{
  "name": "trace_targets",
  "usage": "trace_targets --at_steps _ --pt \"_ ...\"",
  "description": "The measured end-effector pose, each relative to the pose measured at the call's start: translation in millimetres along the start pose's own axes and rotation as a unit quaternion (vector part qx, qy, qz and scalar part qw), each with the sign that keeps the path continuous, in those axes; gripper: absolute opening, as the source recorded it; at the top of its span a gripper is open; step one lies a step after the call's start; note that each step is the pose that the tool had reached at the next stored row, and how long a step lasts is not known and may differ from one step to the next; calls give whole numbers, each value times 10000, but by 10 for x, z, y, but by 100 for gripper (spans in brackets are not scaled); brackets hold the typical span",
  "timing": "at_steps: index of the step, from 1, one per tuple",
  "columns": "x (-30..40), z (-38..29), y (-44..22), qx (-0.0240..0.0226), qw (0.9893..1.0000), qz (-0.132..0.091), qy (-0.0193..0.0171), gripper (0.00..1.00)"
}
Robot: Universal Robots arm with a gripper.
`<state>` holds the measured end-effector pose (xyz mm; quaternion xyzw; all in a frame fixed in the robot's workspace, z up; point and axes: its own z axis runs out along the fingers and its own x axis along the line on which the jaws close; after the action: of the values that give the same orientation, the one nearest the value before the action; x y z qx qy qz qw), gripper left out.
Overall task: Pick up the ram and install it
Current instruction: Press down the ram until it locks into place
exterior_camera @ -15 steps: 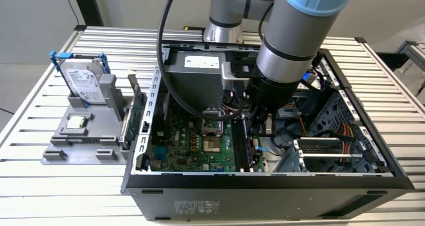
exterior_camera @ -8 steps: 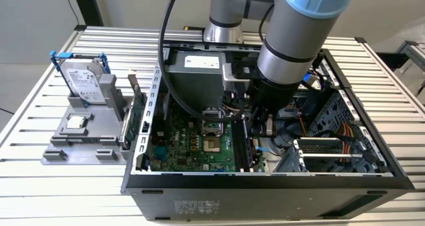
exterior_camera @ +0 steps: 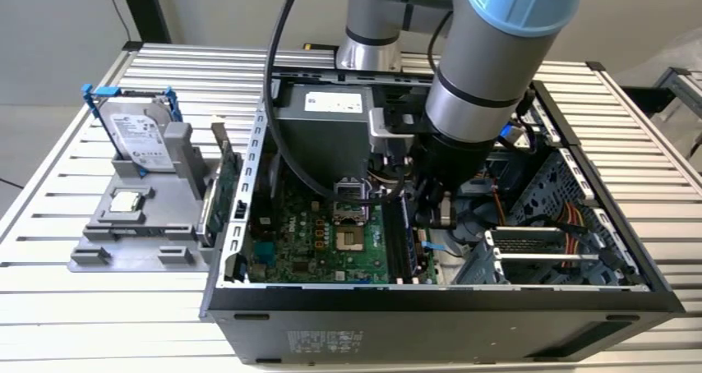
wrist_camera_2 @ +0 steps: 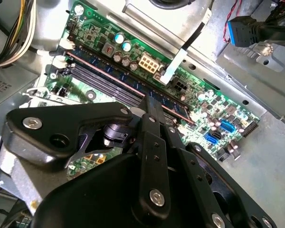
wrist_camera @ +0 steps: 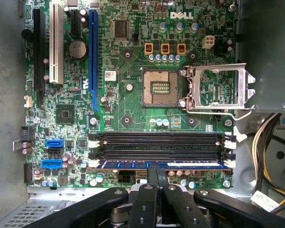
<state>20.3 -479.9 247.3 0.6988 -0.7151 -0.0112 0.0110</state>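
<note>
Now my gripper (wrist_camera: 156,175), fingers together, bears on the ram (wrist_camera: 164,164) in its motherboard slot (wrist_camera: 161,152); I'd push straight down, evenly, until both latches close.

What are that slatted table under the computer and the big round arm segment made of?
The ribbed silver table looks like bare aluminium: pale, matte, with straight extruded-looking slats. The thick grey arm segment looks like smooth painted or brushed metal with a soft sheen; its light-blue cap looks like plastic, though I can't be sure.
</note>
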Motion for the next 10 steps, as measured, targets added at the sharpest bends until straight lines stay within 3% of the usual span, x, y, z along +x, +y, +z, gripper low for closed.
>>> trace_targets --at_steps 10 --pt "0 34 -5 0 10000 0 0 0"
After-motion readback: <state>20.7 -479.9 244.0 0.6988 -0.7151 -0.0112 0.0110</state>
